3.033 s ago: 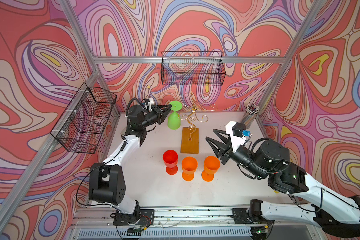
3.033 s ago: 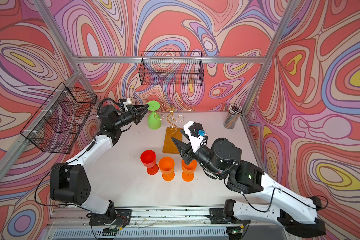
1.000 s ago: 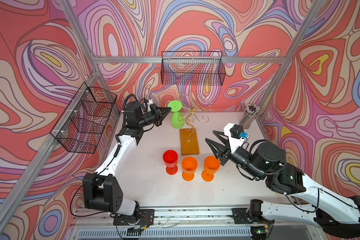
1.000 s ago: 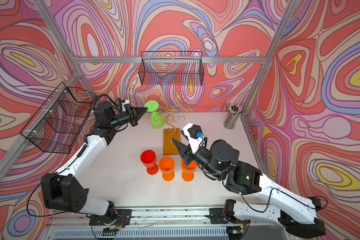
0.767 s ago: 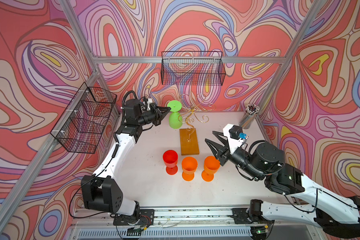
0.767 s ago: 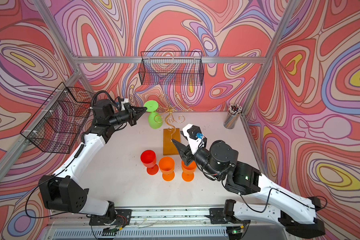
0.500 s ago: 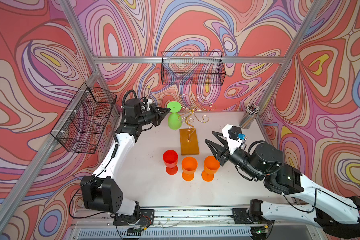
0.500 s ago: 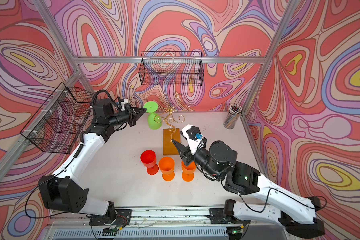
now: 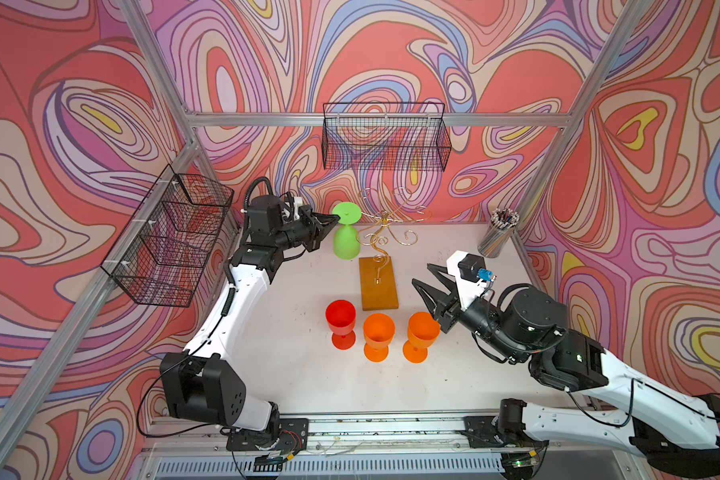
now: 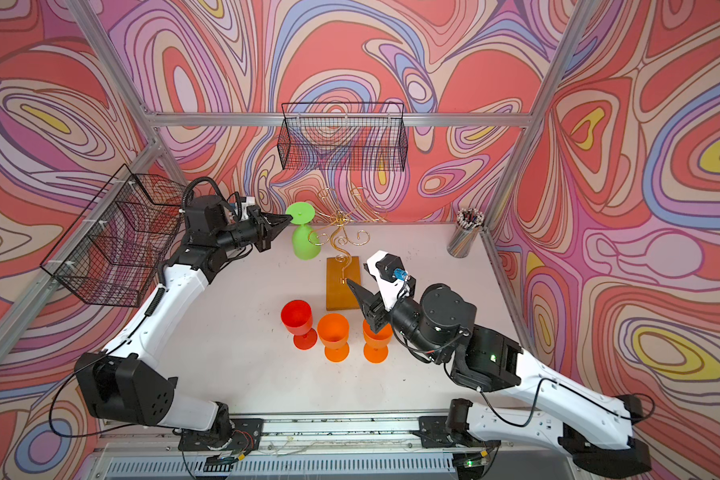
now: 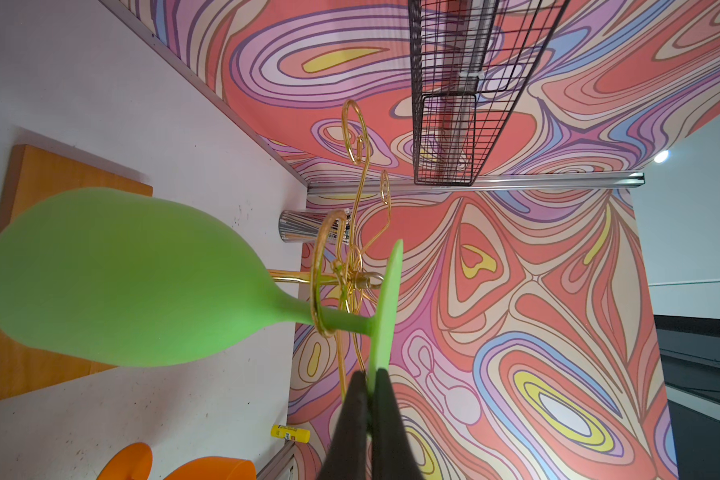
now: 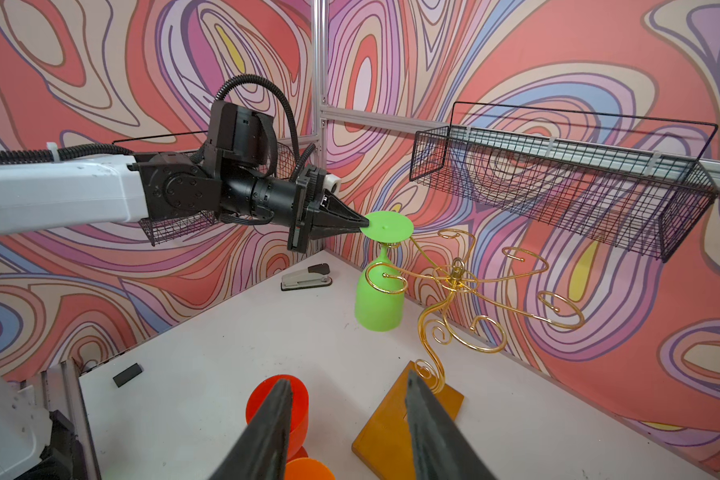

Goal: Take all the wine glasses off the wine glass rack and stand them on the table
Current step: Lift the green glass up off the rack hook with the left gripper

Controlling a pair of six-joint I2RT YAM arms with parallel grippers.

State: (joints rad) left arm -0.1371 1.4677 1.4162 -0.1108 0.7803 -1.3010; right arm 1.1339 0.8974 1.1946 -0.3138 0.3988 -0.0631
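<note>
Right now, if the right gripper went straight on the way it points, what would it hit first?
Likely the green wine glass hanging on the wine glass rack: the open right gripper aims toward its bowl. Depth is unclear; it could pass beside it.

The wine glass [image 9: 346, 245] hangs inverted at the left of the wine glass rack [image 9: 378, 282] (midway on the table [image 9: 292, 374]); three goblets [image 9: 378, 332] stand in a row before it, and a pen cup [image 9: 495, 239] is behind it to the right.

Swirly walls [image 9: 100, 83] (white tabletop [image 9: 292, 374])
</note>
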